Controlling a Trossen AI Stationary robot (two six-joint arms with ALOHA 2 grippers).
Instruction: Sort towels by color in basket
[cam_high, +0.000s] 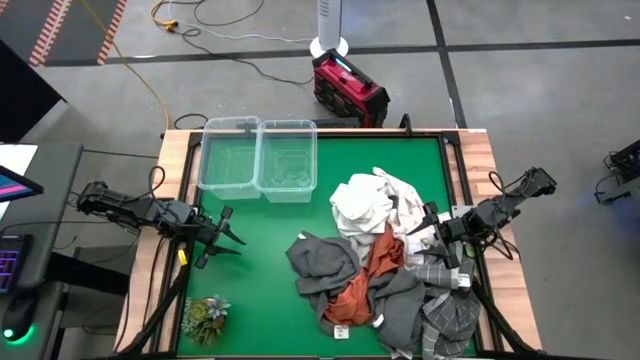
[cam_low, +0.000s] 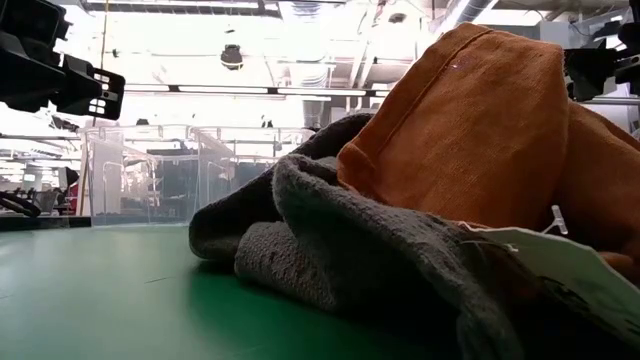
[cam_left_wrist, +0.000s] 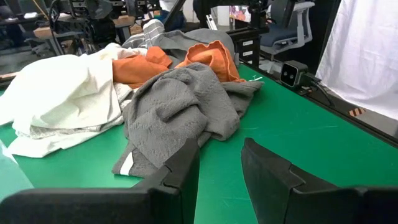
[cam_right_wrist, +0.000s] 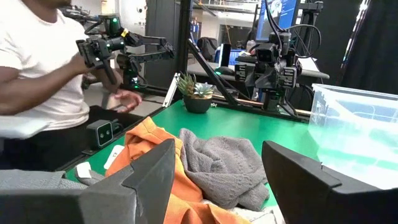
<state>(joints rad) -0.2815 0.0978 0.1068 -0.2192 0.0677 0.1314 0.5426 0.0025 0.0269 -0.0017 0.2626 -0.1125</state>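
**Watch for grabbing two towels at once**

Your right gripper (cam_high: 432, 226) hangs part-open and empty over the towels (cam_high: 385, 265), piled against the table's right edge. They're tangled, so one pinch could drag several colors. Left gripper (cam_high: 222, 238) waits part-open, empty, near the left edge.

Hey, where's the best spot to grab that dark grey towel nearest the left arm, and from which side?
Probably the raised fold at the near end of the dark grey towel, approached from the left arm's side over bare green table. That end lies clear of the rust-orange towel and white towel, and its bunched ridge gives the left gripper something to pinch.
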